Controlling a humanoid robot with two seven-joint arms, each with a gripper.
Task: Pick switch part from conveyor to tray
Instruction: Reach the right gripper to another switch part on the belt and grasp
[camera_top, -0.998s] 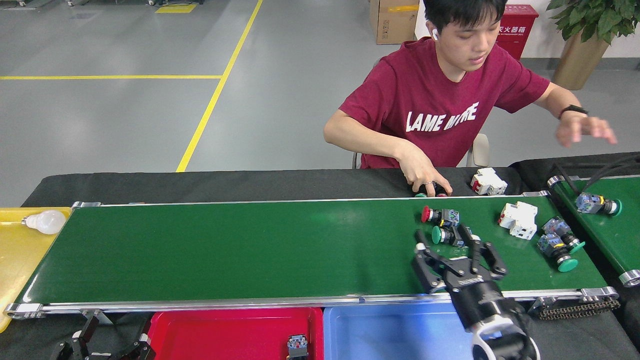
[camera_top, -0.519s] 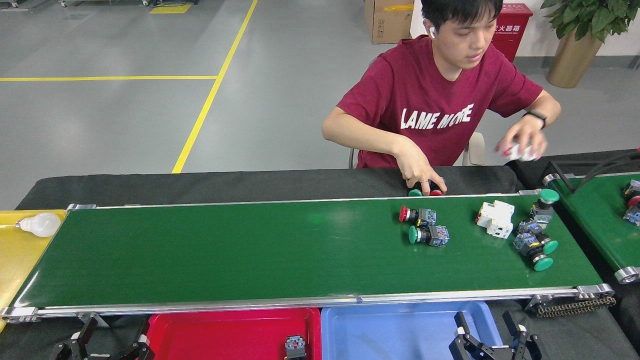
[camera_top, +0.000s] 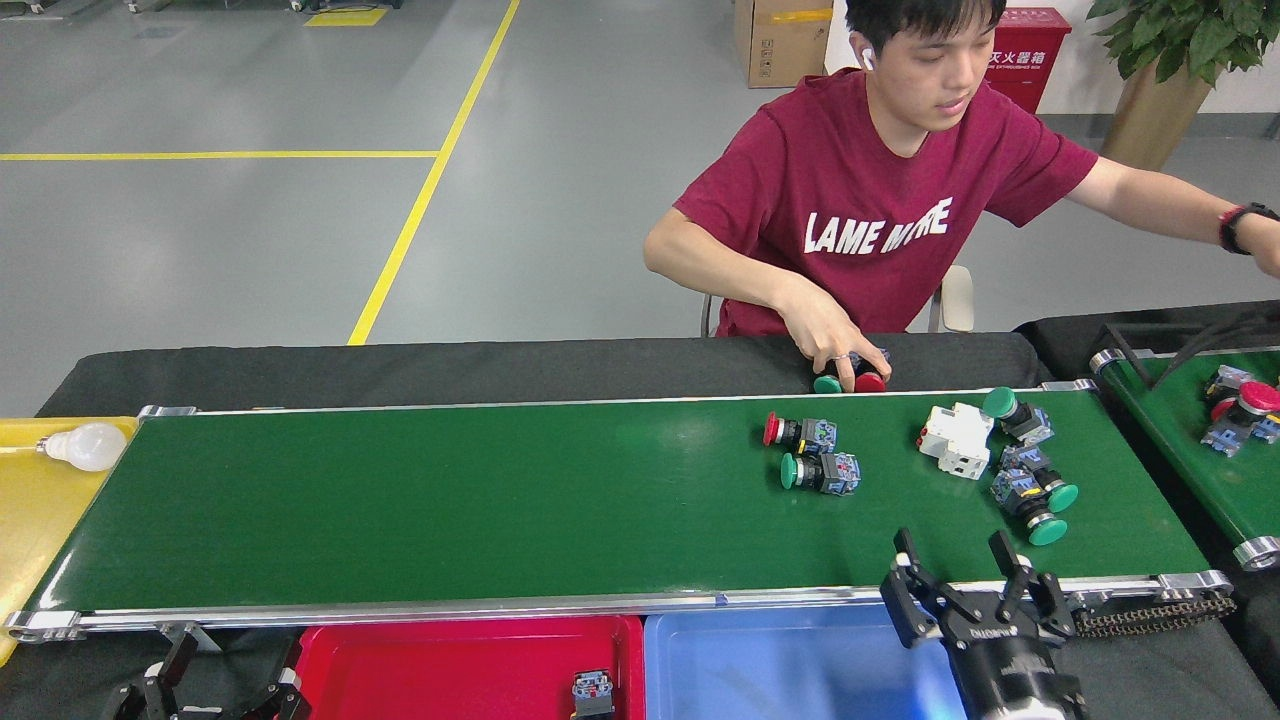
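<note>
At the lower left edge of the frame, the left gripper (camera_top: 205, 690) sits low beside the glossy red plastic tray (camera_top: 400, 660); whether its fingers are spread I cannot tell. One small grey switch part (camera_top: 593, 692) already lies in that tray, so at least one transfer looks done. On the long dark-green conveyor belt (camera_top: 450, 500), right of centre, a red-capped switch (camera_top: 798, 432) and a green-capped switch (camera_top: 820, 471) wait, with more farther right. The right gripper (camera_top: 968, 578), at lower right, hangs spread and empty.
</note>
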